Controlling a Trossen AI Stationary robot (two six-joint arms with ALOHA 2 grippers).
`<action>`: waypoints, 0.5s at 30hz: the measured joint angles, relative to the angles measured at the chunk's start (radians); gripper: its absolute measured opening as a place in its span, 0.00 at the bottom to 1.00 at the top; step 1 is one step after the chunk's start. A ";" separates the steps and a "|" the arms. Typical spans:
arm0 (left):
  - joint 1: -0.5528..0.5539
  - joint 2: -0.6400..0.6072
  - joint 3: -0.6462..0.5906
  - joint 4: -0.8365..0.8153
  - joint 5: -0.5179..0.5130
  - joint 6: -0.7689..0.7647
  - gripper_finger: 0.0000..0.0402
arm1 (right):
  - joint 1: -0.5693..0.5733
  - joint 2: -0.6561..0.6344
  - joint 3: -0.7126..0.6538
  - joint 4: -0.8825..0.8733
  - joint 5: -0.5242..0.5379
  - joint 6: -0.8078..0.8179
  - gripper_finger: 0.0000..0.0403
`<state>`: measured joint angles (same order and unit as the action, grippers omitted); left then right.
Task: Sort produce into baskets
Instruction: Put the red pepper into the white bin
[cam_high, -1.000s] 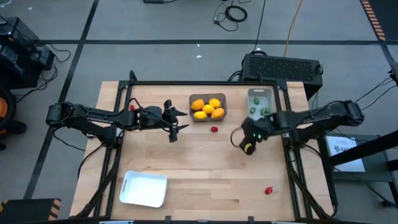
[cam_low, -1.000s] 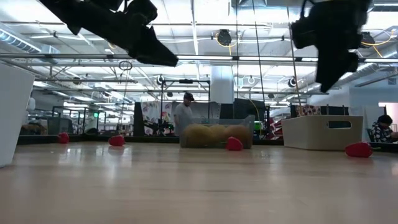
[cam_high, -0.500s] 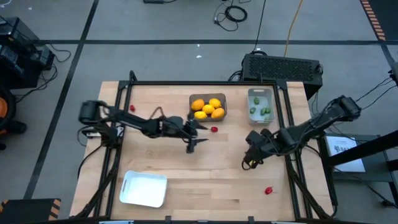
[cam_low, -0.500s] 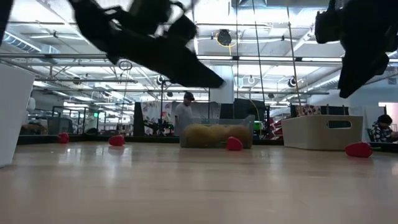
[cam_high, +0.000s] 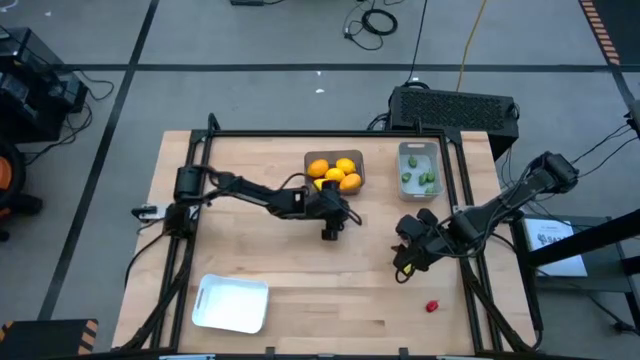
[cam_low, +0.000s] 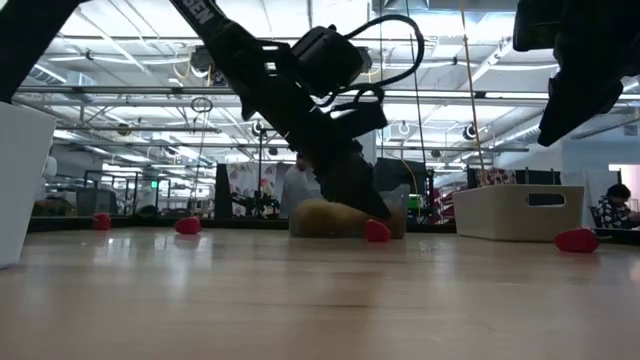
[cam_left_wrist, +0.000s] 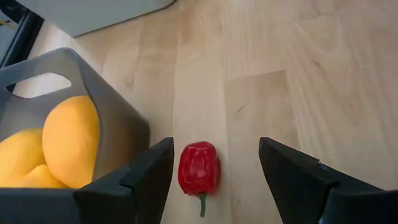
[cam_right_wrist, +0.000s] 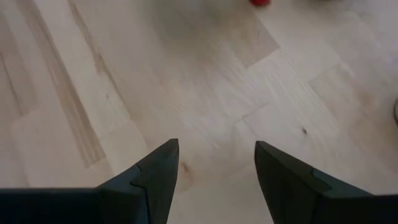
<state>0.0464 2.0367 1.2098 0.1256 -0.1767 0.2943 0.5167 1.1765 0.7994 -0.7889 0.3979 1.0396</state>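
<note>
From above, the left gripper (cam_high: 333, 222) is now reaching well across the tabletop (cam_high: 300, 290), having travelled from the left side to a spot just in front of the dark grey bin (cam_high: 335, 172) of yellow and orange fruits (cam_high: 333, 176). It is hanging over the place where a red piece lay a moment ago, so that piece is now hidden under it in this view. The right gripper (cam_high: 407, 258) has been pulling away from the pale grey bin (cam_high: 419, 167) holding the green pieces (cam_high: 428, 180) and is heading toward the other red piece (cam_high: 432, 306) near the front right. The white tray (cam_high: 232, 304) is sitting empty at the front left.

From table height, the left gripper (cam_low: 372, 205) is coming down almost onto the red piece (cam_low: 377, 231) in front of the dark bin (cam_low: 345, 216), where earlier it was riding high. The second red piece (cam_low: 577, 240) is lying far right.

In the left wrist view, the fingers (cam_left_wrist: 149, 174) are spread wide with the red piece (cam_left_wrist: 199, 169) lying between them, untouched, just beside the bin wall (cam_left_wrist: 118, 124).

In the right wrist view, the fingers (cam_right_wrist: 155, 171) are also standing open and empty over bare wood, a red blur (cam_right_wrist: 260, 2) at the far edge.

Judging by this, both arms are lining up on the remaining reds, probably for the tray.
</note>
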 joint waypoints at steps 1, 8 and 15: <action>0.004 0.003 0.001 0.005 0.000 0.000 0.61 | 0.002 0.000 0.000 0.001 0.001 -0.009 0.50; 0.035 0.004 0.002 0.013 0.048 -0.024 0.61 | 0.003 0.000 0.000 0.000 0.004 -0.049 0.50; 0.052 0.026 0.002 0.039 0.067 -0.027 0.61 | 0.003 0.000 0.000 0.002 0.004 -0.057 0.50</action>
<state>0.0986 2.0624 1.2114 0.1643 -0.1093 0.2672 0.5194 1.1763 0.7994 -0.7868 0.4015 0.9821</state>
